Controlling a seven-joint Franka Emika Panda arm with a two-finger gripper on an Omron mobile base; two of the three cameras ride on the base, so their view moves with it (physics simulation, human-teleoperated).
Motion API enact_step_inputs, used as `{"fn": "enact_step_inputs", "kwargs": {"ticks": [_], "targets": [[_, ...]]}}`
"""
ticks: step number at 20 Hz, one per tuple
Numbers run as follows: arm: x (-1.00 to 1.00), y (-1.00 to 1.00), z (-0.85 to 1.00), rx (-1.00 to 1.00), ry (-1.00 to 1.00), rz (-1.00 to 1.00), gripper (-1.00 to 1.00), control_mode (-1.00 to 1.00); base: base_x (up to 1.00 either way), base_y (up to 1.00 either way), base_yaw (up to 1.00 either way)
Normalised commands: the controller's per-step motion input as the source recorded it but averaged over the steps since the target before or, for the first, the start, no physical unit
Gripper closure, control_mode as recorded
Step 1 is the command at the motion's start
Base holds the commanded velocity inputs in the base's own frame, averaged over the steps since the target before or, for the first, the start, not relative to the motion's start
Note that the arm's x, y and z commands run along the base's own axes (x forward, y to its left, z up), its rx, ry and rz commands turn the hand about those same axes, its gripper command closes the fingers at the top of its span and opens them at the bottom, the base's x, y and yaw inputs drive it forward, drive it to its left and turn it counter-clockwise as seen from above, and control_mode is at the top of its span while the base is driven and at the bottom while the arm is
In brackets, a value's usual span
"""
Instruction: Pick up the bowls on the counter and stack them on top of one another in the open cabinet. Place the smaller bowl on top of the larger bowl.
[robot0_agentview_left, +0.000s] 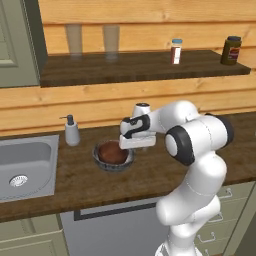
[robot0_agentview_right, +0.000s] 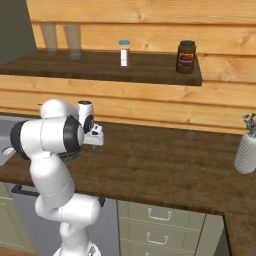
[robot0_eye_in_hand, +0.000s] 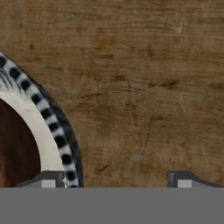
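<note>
Hand view — pincer (robot0_eye_in_hand: 117, 179) spread wide, empty, straddling the larger bowl's (robot0_eye_in_hand: 57, 131) rim.

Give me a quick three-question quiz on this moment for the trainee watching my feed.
1. True or false: the smaller bowl already sits inside the larger bowl.
2. Where do the two bowls stand right now?
A. on the counter, between the soap dispenser and the arm
B. on the open cabinet shelf
C. in the sink
3. Fill in: the gripper hangs over the larger bowl's ribbed rim with its jaws ____.

Key
1. True: the reddish-brown bowl is nested in the grey-blue one.
2. A.
3. Open, with one fingertip at the rim and the other over bare wood.
</note>
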Motion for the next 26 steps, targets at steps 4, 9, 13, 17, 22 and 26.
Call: {"fn": "enact_step_inputs", "kwargs": {"ticks": [4, 9, 13, 17, 22, 26], "targets": [[-0.36, 0.03, -0.04, 0.04, -0.05, 0.0, -1.0, -1.0, 0.0, 0.0, 0.0], [-0.03, 0.26, 0.0, 0.05, -0.05, 0.0, -1.0, -1.0, 0.0, 0.0, 0.0], [0.0, 0.37, 0.0, 0.05, -0.07, 0.0, -1.0, -1.0, 0.0, 0.0, 0.0], [-0.22, 0.18, -0.34, 0.01, -0.01, 0.0, -1.0, -1.0, 0.0, 0.0, 0.0], [-0.34, 0.18, -0.88, 0.0, -0.01, 0.0, -1.0, -1.0, 0.0, 0.0, 0.0], [-0.32, 0.18, -1.0, -0.01, -0.04, 0.0, -1.0, -1.0, 0.0, 0.0, 0.0]]}}
